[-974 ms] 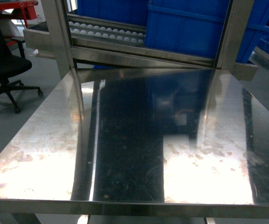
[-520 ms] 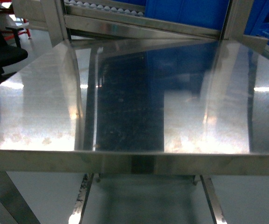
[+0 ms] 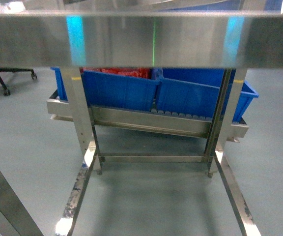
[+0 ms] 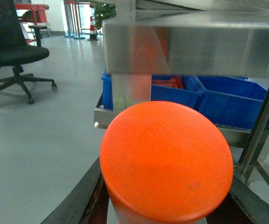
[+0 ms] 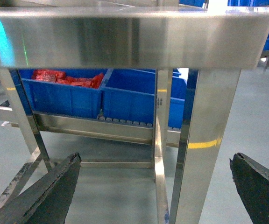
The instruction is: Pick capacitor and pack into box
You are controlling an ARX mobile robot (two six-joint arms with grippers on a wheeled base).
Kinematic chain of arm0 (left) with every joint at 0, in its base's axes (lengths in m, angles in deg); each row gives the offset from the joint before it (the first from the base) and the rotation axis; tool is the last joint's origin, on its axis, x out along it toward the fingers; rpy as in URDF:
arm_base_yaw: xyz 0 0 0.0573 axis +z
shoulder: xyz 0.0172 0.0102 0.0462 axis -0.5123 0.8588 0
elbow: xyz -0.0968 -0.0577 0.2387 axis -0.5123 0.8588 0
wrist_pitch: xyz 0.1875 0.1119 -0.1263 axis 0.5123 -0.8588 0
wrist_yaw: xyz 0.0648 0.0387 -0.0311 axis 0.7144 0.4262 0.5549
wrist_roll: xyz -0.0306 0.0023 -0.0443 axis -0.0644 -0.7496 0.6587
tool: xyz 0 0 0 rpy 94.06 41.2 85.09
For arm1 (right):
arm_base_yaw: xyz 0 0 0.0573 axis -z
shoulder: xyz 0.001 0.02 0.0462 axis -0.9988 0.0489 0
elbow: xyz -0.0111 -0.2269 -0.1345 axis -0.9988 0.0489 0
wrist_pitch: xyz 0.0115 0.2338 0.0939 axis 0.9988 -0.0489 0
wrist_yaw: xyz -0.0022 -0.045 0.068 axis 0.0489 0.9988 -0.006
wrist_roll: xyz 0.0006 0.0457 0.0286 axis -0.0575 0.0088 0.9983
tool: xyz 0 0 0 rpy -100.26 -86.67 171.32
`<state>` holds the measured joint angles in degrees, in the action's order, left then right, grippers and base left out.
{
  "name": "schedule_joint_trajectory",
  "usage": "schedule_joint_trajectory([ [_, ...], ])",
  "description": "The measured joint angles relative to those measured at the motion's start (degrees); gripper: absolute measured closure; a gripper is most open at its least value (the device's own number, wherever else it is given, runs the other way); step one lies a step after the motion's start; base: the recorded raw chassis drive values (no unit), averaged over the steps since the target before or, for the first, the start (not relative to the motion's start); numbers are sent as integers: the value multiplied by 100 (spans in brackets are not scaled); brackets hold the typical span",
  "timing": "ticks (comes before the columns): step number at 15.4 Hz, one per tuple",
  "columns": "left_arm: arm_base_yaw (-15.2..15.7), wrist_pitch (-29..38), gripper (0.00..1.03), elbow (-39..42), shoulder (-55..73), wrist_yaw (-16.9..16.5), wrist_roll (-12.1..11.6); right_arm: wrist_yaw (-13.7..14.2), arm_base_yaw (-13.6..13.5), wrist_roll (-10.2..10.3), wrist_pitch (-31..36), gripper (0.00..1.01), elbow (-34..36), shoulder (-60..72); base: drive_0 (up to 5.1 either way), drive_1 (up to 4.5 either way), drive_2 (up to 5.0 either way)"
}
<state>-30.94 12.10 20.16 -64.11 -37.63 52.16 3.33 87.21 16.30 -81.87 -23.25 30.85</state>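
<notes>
Orange cylinder (image 4: 166,161) in left tool; right tool (image 5: 153,186) wide apart.

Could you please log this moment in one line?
left gripper: holds orange capacitor | right gripper: open | box: unseen | head: blue bins beyond table

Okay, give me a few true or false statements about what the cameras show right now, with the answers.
1. The left gripper holds an orange round-topped object. True.
2. The right gripper is shut on a capacitor. False: its jaws stand wide apart with nothing between them.
3. Blue bins sit on a rack beyond the steel table. True.
4. The left-hand blue bin is empty. False: red items lie in it.
5. The peach box with the white lid stands on the floor under the table. False: no such box shows in any view.
</notes>
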Motion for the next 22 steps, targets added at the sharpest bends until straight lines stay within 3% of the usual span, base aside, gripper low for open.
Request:
schedule_joint_trajectory([
  [22,0,-2,58,0,0,0,-44,0,0,-2,-2,3,0,0,-22,11,11],
])
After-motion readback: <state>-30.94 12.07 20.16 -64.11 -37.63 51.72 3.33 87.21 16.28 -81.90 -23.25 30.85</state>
